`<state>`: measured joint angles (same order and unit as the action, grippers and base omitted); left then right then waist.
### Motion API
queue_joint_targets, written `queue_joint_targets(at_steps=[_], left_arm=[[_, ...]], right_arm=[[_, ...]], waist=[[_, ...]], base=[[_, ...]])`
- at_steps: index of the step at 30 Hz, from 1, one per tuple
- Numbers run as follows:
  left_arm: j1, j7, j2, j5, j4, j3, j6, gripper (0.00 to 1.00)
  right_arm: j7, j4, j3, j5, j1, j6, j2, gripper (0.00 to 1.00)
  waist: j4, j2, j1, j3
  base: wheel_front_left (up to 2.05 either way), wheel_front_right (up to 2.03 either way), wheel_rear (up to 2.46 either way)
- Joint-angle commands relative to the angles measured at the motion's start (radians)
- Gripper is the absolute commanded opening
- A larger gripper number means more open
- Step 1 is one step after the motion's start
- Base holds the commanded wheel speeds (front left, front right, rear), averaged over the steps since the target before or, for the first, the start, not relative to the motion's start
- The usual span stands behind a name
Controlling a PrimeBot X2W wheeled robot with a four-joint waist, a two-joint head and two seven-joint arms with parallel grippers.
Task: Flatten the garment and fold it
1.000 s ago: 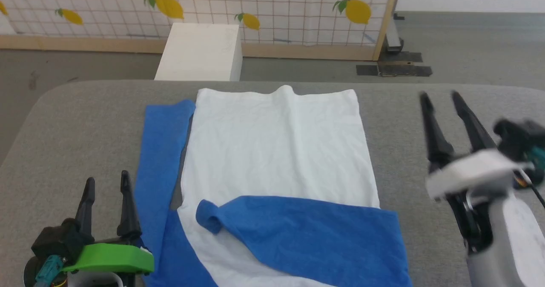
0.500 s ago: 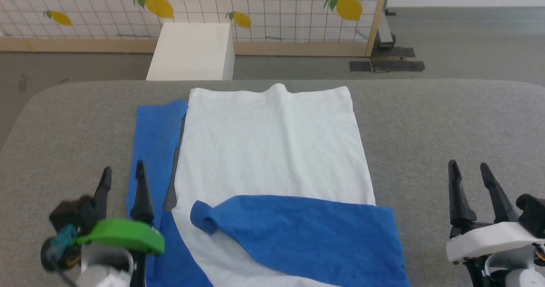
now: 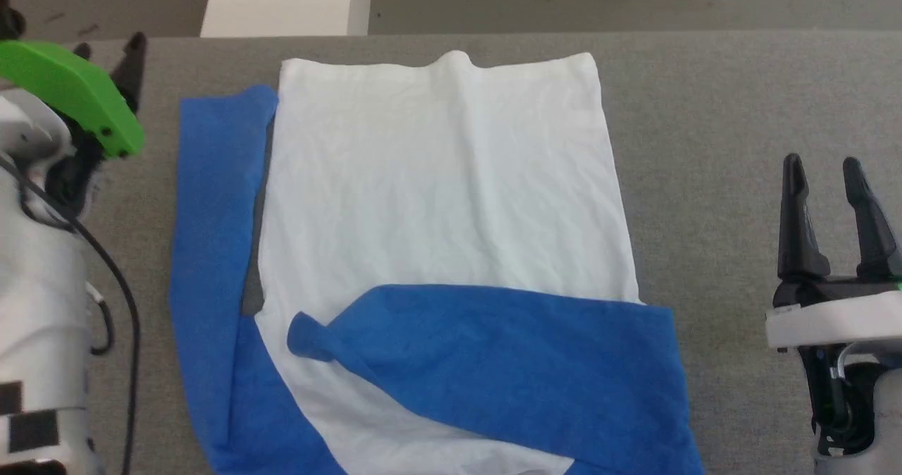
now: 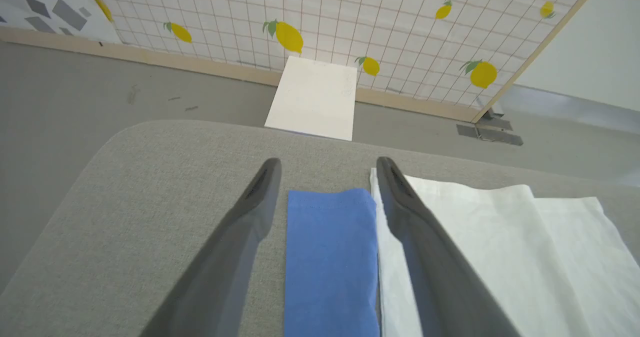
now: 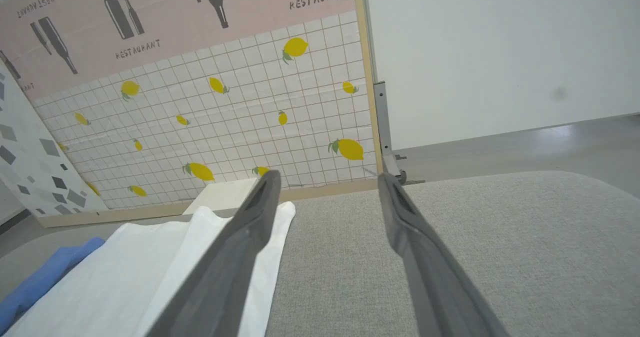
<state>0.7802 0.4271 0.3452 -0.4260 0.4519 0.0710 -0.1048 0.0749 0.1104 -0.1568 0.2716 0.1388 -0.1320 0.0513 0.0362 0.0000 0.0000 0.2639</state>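
My left hand (image 4: 327,163), fingers spread, aims at the outstretched blue sleeve (image 3: 211,214) of the garment (image 3: 437,179) — I'd pinch only its cuff, then fold inward — right hand (image 3: 821,161) beside the garment, fingers parted.

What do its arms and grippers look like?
Each gripper has two long, dark, tapering fingers on a pale arm. The left gripper has a green cover, a black cable and black square marks; the right gripper has a white cover.

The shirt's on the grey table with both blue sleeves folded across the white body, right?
Not quite: only one sleeve is folded across the white body of the garment; the other sleeve lies straight beside it, as the head view shows.
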Motion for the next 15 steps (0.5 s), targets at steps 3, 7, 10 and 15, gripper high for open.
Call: queue_joint_targets(at_steps=[3, 7, 10, 15], left_arm=[[0.099, 0.146, 0.059, -0.032, 0.037, -0.01, -0.008, 1.0], [0.153, 0.296, 0.097, -0.059, 0.053, -0.008, 0.005, 1.0], [0.159, 0.374, 0.118, -0.068, 0.044, -0.011, 0.012, 1.0], [0.128, 0.46, 0.142, -0.056, 0.025, -0.027, 0.041, 1.0]], right_arm=[[0.01, 0.016, -0.004, 0.01, 0.041, 0.001, -0.001, 1.0], [0.017, 0.03, -0.013, 0.015, 0.05, 0.001, -0.001, 1.0], [0.02, 0.033, -0.015, 0.019, 0.059, 0.001, -0.001, 1.0], [0.033, 0.041, -0.015, 0.026, 0.059, 0.001, -0.001, 1.0]], waist=[[-0.067, 0.0, 0.0, 0.197], [-0.083, 0.0, 0.0, 0.264], [-0.09, 0.0, 0.0, 0.301], [-0.092, 0.0, 0.0, 0.335]], base=[[0.0, 0.0, 0.0], [0.0, 0.0, 0.0], [0.0, 0.0, 0.0], [0.0, 0.0, 0.0]])
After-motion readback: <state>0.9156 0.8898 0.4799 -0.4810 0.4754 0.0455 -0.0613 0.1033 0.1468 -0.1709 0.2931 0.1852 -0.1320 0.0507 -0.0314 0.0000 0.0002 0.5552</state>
